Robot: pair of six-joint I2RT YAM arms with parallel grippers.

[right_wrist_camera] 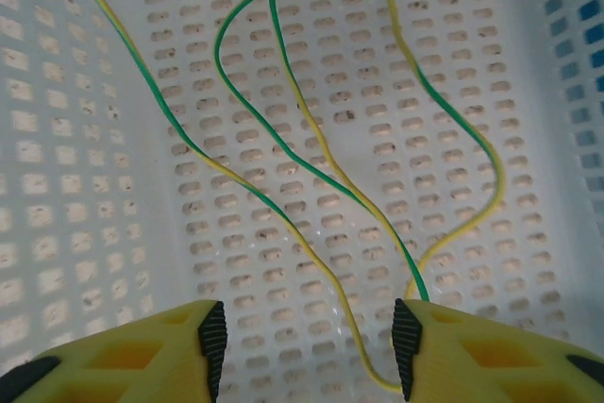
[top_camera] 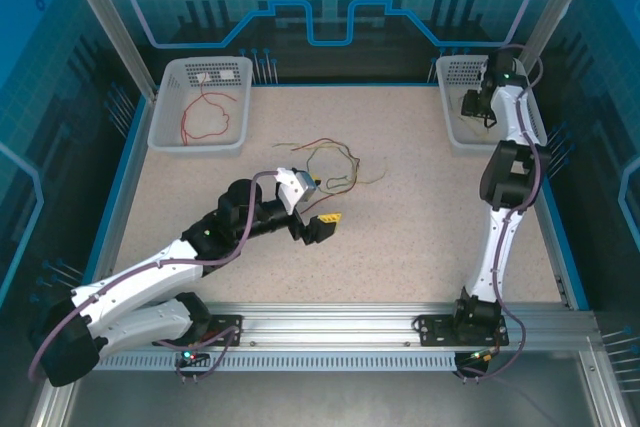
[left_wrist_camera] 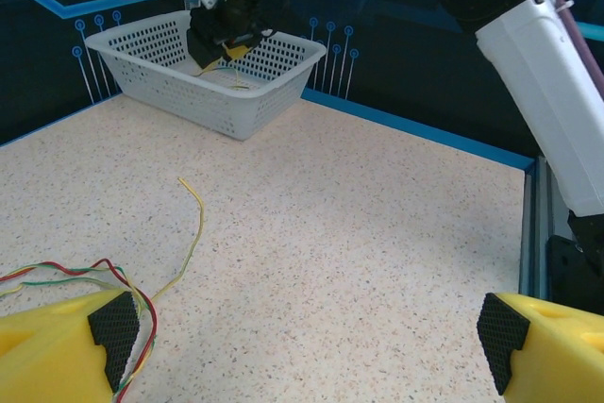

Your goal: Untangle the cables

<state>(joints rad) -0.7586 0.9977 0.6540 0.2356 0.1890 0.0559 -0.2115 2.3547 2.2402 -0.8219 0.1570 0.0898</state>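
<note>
Surveying the top view, I judge the job partly done. One red cable (top_camera: 205, 117) lies alone in the left basket (top_camera: 165, 132) at upper left. A tangle (top_camera: 330, 162) of red and yellow-green cables sits unsorted at the centre of the table (top_camera: 420, 237). The left gripper (top_camera: 325, 225) hovers just below it, and the right gripper (top_camera: 472, 107) is inside the right basket (top_camera: 452, 132) at upper right.

Left wrist view: the jaws stand wide apart and empty, with the tangle (left_wrist_camera: 104, 280) at lower left.

Right wrist view: a yellow-green cable (right_wrist_camera: 311, 167) lies on the basket floor. The jaws are parted and not clamping it. I see no obstruction beyond the basket walls.
</note>
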